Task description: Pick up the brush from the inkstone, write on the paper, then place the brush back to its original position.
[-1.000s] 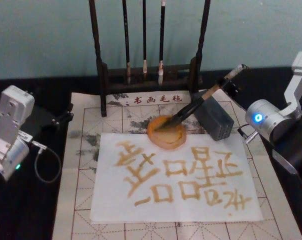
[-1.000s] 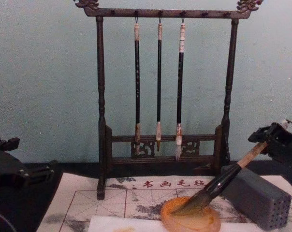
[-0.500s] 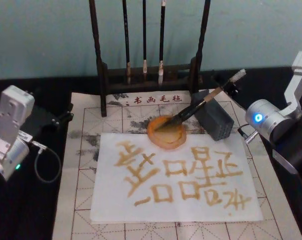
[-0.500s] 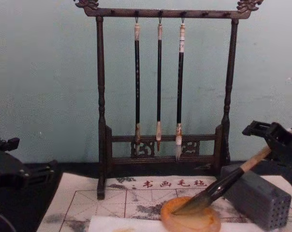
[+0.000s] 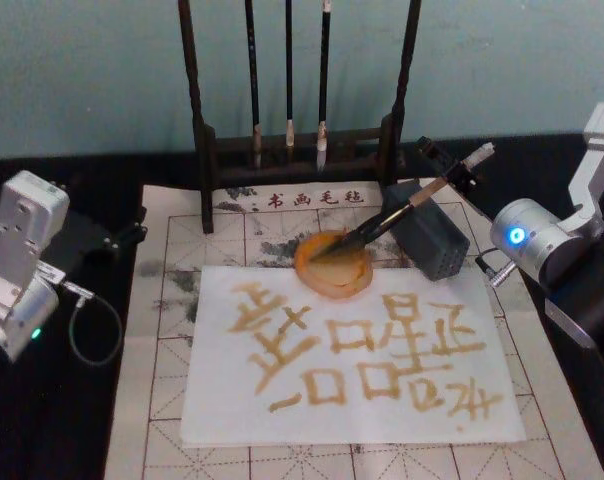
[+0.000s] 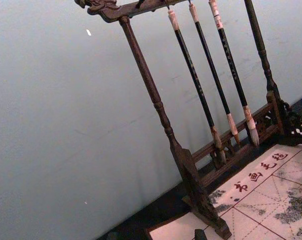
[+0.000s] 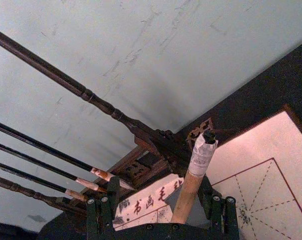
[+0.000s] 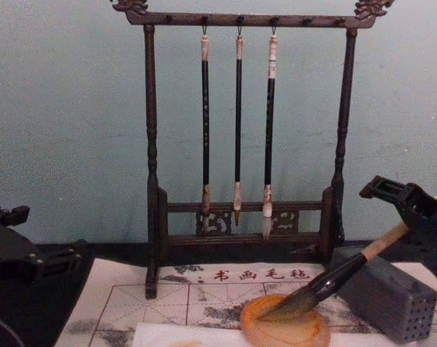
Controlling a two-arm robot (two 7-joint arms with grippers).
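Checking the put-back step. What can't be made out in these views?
- brush tip: chest view, the inkstone rim hides whether it touches the dish floor.
- Brush shaft over the grey block: they overlap in head view, contact unclear.
- paper: chest view, cut off by the bottom edge.
- Lower brush: right wrist view, hidden behind the open right end effector.
- left end effector, parked left: dark against the dark table.

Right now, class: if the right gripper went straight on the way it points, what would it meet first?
Probably the brush itself, whose handle lies between the right gripper's fingers; beyond it the brush rack's right post, though depth is unclear.
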